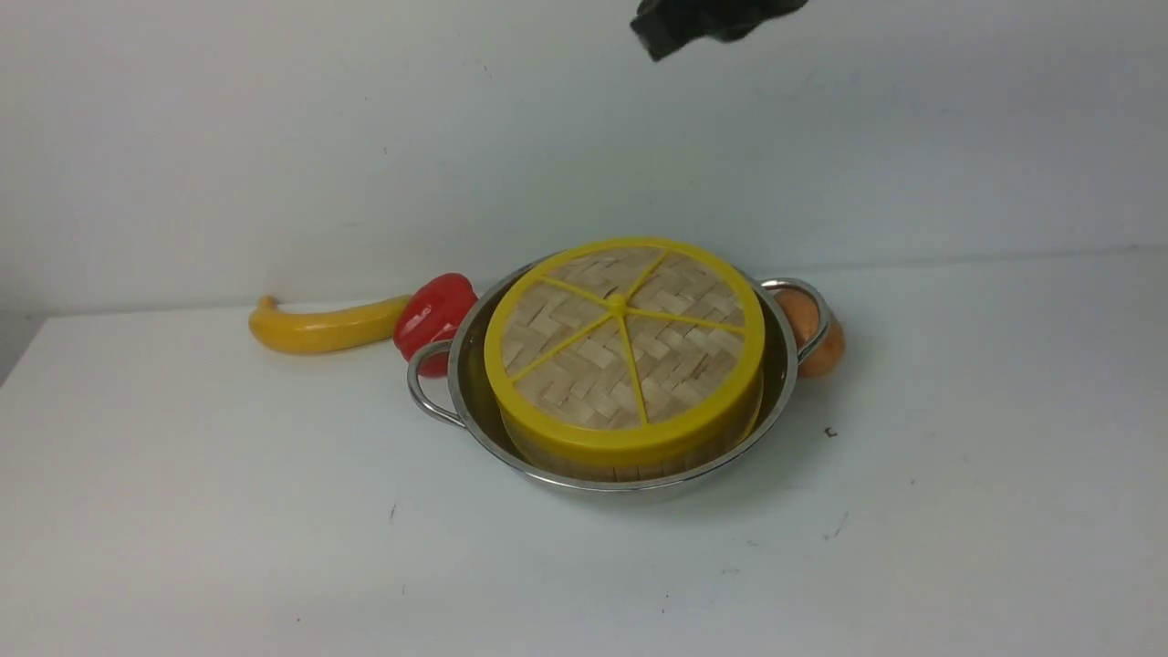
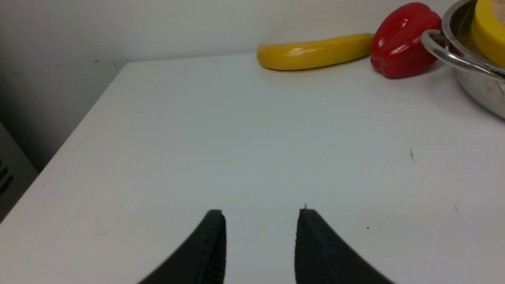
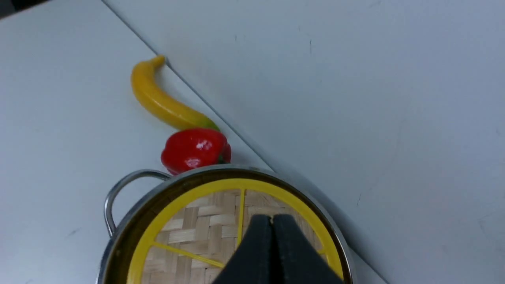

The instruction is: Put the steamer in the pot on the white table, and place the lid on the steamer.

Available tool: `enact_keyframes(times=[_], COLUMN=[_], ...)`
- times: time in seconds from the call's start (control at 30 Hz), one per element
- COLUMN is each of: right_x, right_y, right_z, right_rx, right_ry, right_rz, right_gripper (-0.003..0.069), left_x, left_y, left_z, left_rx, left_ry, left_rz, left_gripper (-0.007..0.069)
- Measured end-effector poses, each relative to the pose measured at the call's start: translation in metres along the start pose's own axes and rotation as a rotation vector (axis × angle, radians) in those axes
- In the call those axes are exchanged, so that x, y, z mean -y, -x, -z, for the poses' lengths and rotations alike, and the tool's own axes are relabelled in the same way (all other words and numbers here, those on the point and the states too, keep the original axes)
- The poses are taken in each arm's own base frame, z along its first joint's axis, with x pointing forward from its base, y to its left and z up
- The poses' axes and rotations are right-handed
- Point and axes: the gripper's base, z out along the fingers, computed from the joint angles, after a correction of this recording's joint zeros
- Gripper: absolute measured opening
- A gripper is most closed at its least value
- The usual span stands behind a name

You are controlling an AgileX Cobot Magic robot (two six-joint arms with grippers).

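Front view shows us the plain white table (image 1: pixel 182 511), and on it the wide shiny steel pot (image 1: pixel 465 383) with two loop handles. Inside the pot we see the round bamboo steamer (image 1: pixel 630 464), capped by the flat woven lid (image 1: pixel 624 342) with yellow rim and spokes. A yellow toy banana (image 1: pixel 319 326) and a red toy pepper (image 1: pixel 436 312) lie beside the pot's left handle. Our right gripper (image 3: pixel 272 221) hangs above the lid, fingers pressed together, holding nothing; our left gripper (image 2: pixel 260 225) is spread over bare table.
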Motion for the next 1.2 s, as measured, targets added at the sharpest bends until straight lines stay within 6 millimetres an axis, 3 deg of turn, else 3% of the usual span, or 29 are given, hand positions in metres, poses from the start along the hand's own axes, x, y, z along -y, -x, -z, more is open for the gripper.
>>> enact_keyframes(times=[0.17, 0.43, 0.63, 0.73, 0.8, 1.0, 1.07, 1.2], right_x=[-0.008, -0.022, -0.026, -0.027, -0.029, -0.039, -0.045, -0.053], right_y=[0.019, 0.03, 0.024, 0.014, 0.007, -0.019, -0.043, -0.095], right_z=[0.034, 0.044, 0.049, 0.063, 0.085, 0.174, 0.201, 0.222], right_rx=[0.156, 0.251, 0.183, 0.087, 0.045, 0.082, 0.075, 0.085], right_ry=[0.049, 0.221, 0.254, 0.224, 0.188, 0.051, -0.005, -0.085], right_rz=[-0.06, -0.203, -0.187, -0.158, -0.144, -0.111, -0.133, -0.219], right_gripper=[-0.0002, 0.0007, 0.0019, 0.0024, 0.0029, 0.0045, 0.0055, 0.0072], left_x=[0.0, 0.0, 0.0, 0.0, 0.0, 0.0, 0.0, 0.0], left_y=[0.0, 0.0, 0.0, 0.0, 0.0, 0.0, 0.0, 0.0], left_z=[0.0, 0.0, 0.0, 0.0, 0.0, 0.0, 0.0, 0.0], left_rx=[0.0, 0.0, 0.0, 0.0, 0.0, 0.0, 0.0, 0.0], left_ry=[0.0, 0.0, 0.0, 0.0, 0.0, 0.0, 0.0, 0.0], left_rz=[0.0, 0.0, 0.0, 0.0, 0.0, 0.0, 0.0, 0.0], left_gripper=[0.0242, 0.0242, 0.0242, 0.0242, 0.0242, 0.0242, 0.0242, 0.0242])
